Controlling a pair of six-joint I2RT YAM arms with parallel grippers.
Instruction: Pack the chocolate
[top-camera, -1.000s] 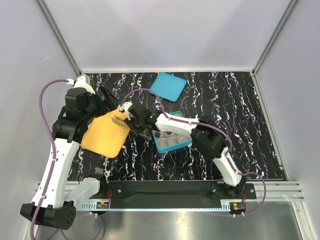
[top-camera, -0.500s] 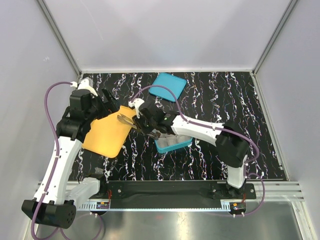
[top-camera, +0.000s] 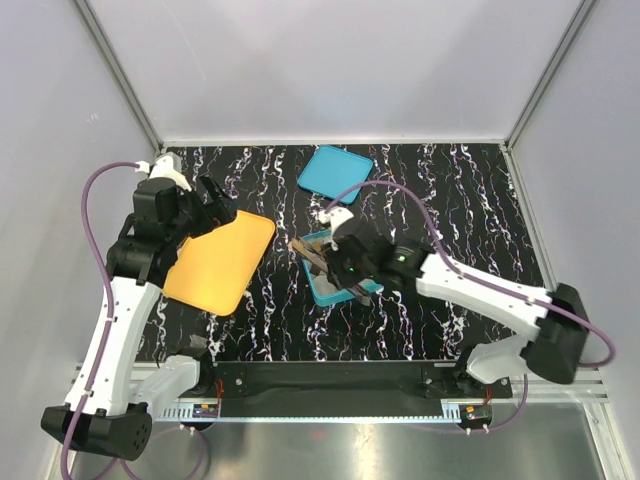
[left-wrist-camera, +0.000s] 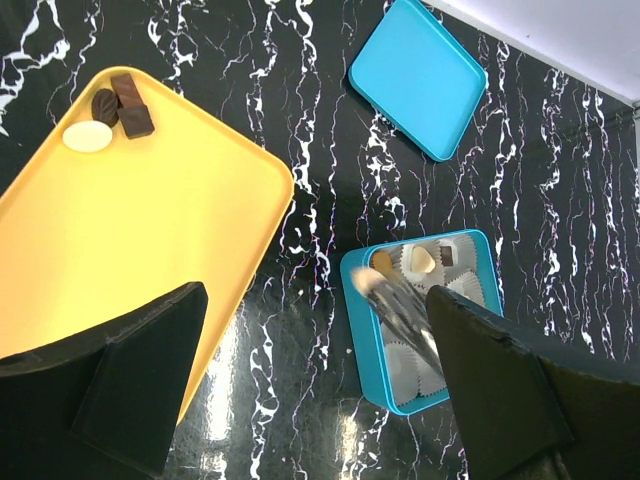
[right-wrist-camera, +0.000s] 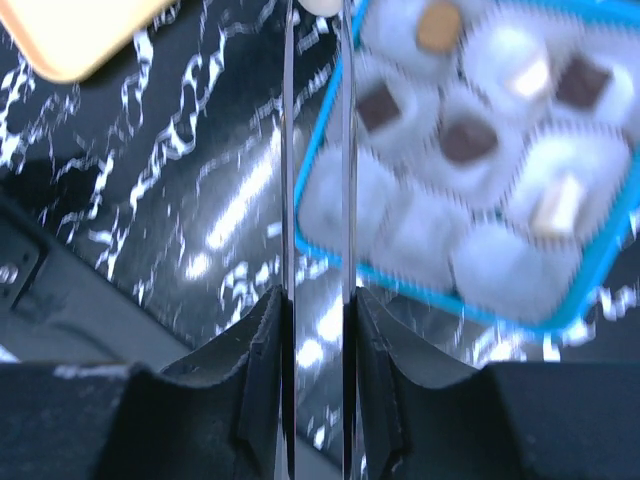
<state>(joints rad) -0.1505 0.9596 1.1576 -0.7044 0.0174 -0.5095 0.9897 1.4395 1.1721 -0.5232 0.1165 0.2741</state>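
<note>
My right gripper (top-camera: 338, 262) (right-wrist-camera: 318, 300) is shut on metal tweezers (right-wrist-camera: 288, 150). Their tips pinch a pale cream chocolate (right-wrist-camera: 320, 5) (left-wrist-camera: 365, 282) over the left rim of the blue box (top-camera: 318, 291) (left-wrist-camera: 352, 300). The box holds paper cups, several with chocolates: tan (right-wrist-camera: 437, 28), dark (right-wrist-camera: 378, 105) and cream (right-wrist-camera: 562, 200). The yellow tray (top-camera: 215, 265) (left-wrist-camera: 150, 230) carries a cream piece (left-wrist-camera: 88, 136) and three dark pieces (left-wrist-camera: 131, 105) at its far corner. My left gripper (top-camera: 215, 200) (left-wrist-camera: 315, 292) is open above the tray's right edge.
The blue lid (top-camera: 335, 173) (left-wrist-camera: 418, 78) lies flat at the back of the black marbled table (top-camera: 470, 200). White walls close in the back and both sides. The right arm's purple cable (top-camera: 420, 215) arcs over the table's right half.
My right gripper has swung right from over the yellow tray to the blue box, carrying the tweezers with the pale piece. The left arm has barely moved.
</note>
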